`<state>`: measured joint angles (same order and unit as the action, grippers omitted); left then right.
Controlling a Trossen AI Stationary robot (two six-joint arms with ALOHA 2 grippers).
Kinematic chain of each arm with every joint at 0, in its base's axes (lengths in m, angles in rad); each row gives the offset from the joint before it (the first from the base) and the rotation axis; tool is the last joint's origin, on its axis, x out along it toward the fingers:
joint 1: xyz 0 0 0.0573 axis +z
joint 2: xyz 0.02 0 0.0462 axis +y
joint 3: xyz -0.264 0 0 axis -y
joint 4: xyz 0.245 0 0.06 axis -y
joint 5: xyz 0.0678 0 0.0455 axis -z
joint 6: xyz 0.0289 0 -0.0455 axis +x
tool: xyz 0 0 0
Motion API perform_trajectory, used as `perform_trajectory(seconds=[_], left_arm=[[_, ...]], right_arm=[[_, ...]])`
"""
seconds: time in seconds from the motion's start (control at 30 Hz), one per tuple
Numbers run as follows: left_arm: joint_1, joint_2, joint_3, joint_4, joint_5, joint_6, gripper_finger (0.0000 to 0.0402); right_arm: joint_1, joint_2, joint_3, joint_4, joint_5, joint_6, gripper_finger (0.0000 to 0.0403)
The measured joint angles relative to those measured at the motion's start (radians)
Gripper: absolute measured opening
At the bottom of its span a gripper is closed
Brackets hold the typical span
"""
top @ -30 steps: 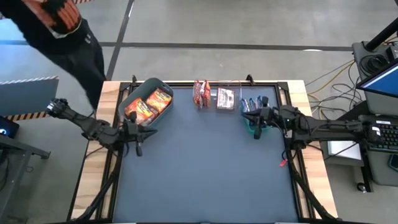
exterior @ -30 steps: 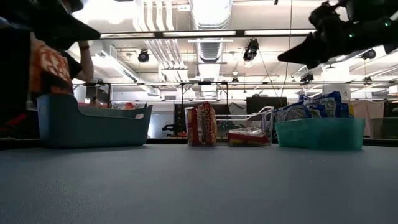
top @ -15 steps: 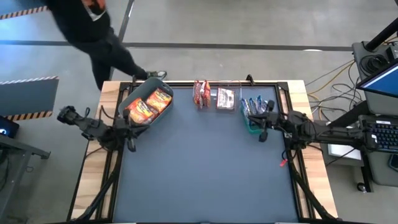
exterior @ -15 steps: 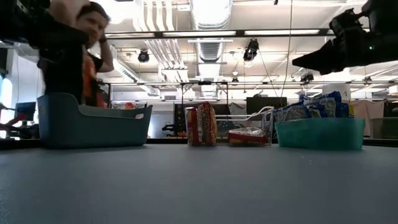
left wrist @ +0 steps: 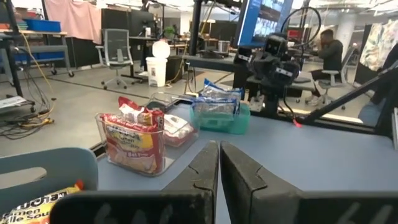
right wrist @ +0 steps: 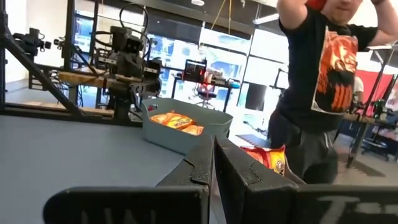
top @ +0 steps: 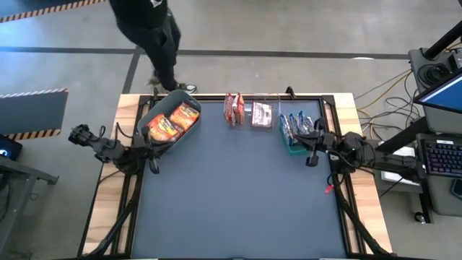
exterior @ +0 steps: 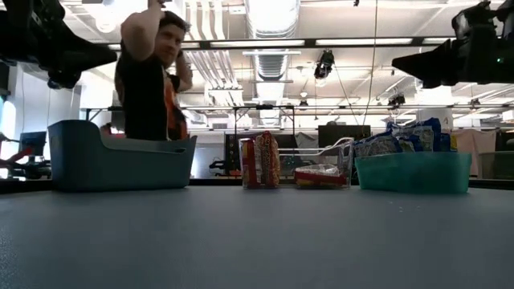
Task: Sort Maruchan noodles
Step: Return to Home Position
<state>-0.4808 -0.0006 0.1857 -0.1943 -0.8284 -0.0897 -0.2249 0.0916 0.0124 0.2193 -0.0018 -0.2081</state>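
The Maruchan noodles lie sorted in three bins along the table's far edge. Orange packets fill the grey bin at the far left. Maroon packets stand on edge in the clear bin. Blue packets stick up out of the green bin. My left gripper hangs shut in the air by the grey bin's near side. My right gripper hangs shut just near of the green bin. Both wrist views show shut, empty fingers: left gripper, right gripper.
A person in a dark shirt stands on the floor behind the table's far left corner, arms raised. The dark mat spreads out near of the bins. Cables and a workstation lie off the right edge.
Both arms have drawn back and sunk a little. My left gripper went toward the table's left edge and my right gripper toward the right edge, both staying shut. The person has walked along the far side from the left toward the grey bin.
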Motion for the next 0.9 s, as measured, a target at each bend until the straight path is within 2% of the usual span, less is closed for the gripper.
perform_trajectory(seconds=[0.27,0.47,0.9], left_arm=[[0.0,0.0,-0.022,0.001,-0.001,-0.024,0.0],[0.0,0.0,-0.025,0.001,-0.002,-0.025,0.0],[0.0,0.0,-0.025,0.0,-0.003,-0.026,0.0]], right_arm=[[0.0,-0.041,0.0,-0.038,-0.005,-0.02,0.0009],[0.0,-0.091,-0.001,-0.046,-0.051,-0.006,0.0009],[0.0,-0.078,-0.001,-0.112,-0.023,-0.02,0.0009]])
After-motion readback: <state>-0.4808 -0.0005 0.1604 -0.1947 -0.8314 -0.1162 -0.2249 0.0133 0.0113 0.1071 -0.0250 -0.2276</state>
